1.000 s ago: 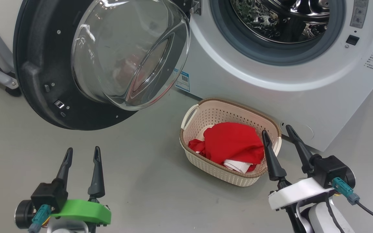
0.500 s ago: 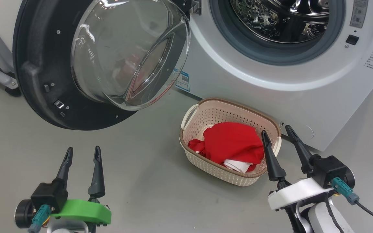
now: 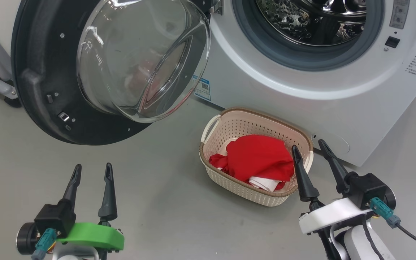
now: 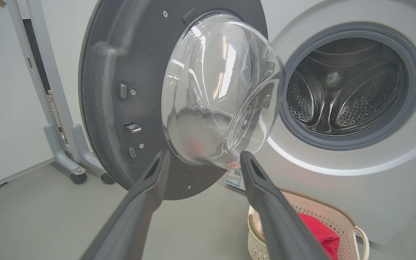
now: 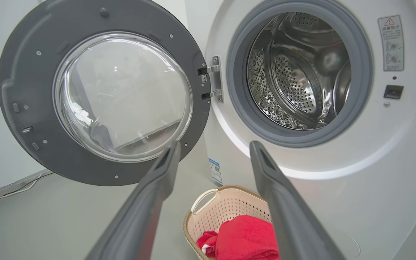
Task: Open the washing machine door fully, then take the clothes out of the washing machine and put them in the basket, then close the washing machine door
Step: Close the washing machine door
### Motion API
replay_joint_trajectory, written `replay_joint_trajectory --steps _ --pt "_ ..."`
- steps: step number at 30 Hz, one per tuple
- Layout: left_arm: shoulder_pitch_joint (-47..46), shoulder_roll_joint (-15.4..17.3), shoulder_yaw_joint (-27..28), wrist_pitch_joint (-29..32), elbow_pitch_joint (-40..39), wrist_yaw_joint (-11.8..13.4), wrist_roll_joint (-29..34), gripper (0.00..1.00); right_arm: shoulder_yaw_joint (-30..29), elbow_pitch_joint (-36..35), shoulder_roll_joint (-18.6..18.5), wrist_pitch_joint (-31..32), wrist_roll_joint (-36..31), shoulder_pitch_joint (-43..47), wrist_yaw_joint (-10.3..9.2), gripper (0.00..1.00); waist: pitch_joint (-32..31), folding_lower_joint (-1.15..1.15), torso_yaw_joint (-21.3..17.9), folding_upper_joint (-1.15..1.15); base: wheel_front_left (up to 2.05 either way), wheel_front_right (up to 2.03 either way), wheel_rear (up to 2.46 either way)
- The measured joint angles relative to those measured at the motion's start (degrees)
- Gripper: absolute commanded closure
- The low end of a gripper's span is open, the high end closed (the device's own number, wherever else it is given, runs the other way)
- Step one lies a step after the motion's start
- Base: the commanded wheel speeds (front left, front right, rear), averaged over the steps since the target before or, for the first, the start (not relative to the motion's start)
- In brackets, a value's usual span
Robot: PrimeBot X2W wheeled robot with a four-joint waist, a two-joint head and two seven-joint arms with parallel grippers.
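Grey floor [image 3: 164,216] across the head view, with the washing machine [image 3: 265,97] at upper right and the washing machine door [image 3: 38,86] swung wide at upper left. Shifted a touch up and leftward against half a second ago, door, washer and basket [image 3: 229,122] alike, so a small move of the camera and not of the things. Otherwise unaltered: clothes [image 3: 256,157] heaped red and white inside the basket, just before the washer's front. At lower left the left gripper [image 3: 92,166] over bare floor, fingers spread, empty. At lower right the right gripper [image 3: 307,144] near the basket's right end, fingers likewise apart, nothing between them.

From the left wrist: aimed at the door's glass bowl [image 4: 219,90], fingers parted and well short of it. Beyond, the drum [image 4: 345,90], no cloth visible in the part shown.

From the right wrist: pointed between hinge [image 5: 213,85] and drum, basket and red cloth below, touching neither.

Judged from this: opening and unloading done, only the closing left. Likely calls for reaching round the door's outer edge and pushing it over until shut, minding the basket close below.
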Motion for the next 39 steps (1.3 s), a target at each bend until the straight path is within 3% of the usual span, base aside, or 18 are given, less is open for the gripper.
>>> replay_joint_trajectory --steps 1,2,4,5,12,15,19,29,39 --pt "0.0 0.0 0.0 0.0 0.0 0.0 0.0 0.00 0.0 0.0 0.0 0.0 0.0 0.0 0.00 0.00 0.0 0.00 0.0 0.00 0.00 0.00 0.00" --pt "0.0 0.0 0.0 0.0 0.0 0.0 0.0 0.19 0.0 0.0 0.0 0.0 0.0 0.0 0.00 0.00 0.1 0.00 0.0 0.00 0.00 0.00 0.00" --pt "0.0 0.0 0.0 0.0 0.0 0.0 0.0 0.95 0.0 0.0 0.0 0.0 0.0 0.0 0.00 0.00 0.1 0.00 -0.1 0.00 0.00 0.00 0.00" --pt "0.0 0.0 0.0 0.0 0.0 0.0 0.0 1.00 0.0 0.0 0.0 0.0 0.0 0.0 0.00 0.00 0.1 0.00 -0.1 0.00 0.00 0.00 0.00" --pt "0.0 0.0 0.2 0.0 -0.4 0.0 0.0 1.00 0.1 0.0 0.0 0.0 0.5 0.0 -0.01 0.00 0.4 0.00 -0.1 0.00 0.00 0.00 0.00" --pt "0.0 0.0 1.6 0.0 -2.1 0.0 -3.4 1.00 0.5 -0.3 0.0 0.0 0.5 -0.3 -0.04 0.00 1.1 0.00 -0.2 0.00 0.00 0.00 0.00" --pt "-1.0 0.7 3.7 0.0 -4.6 -0.1 -3.1 1.00 0.8 -0.4 0.0 0.0 0.0 -1.0 -0.04 0.00 2.5 0.00 -0.4 0.00 0.00 0.00 0.00" --pt "-10.2 9.1 12.2 0.2 -12.5 -0.6 -3.4 1.00 1.2 -1.0 -2.5 0.1 -2.2 -3.3 -0.04 0.00 7.5 0.00 -1.2 0.00 0.00 0.00 0.00" --pt "-21.4 18.9 26.2 4.1 -12.9 -0.8 -10.0 1.00 1.7 -1.3 -4.6 1.1 -3.2 -5.6 -0.01 0.00 12.9 0.00 -2.9 0.00 0.00 0.00 0.00"
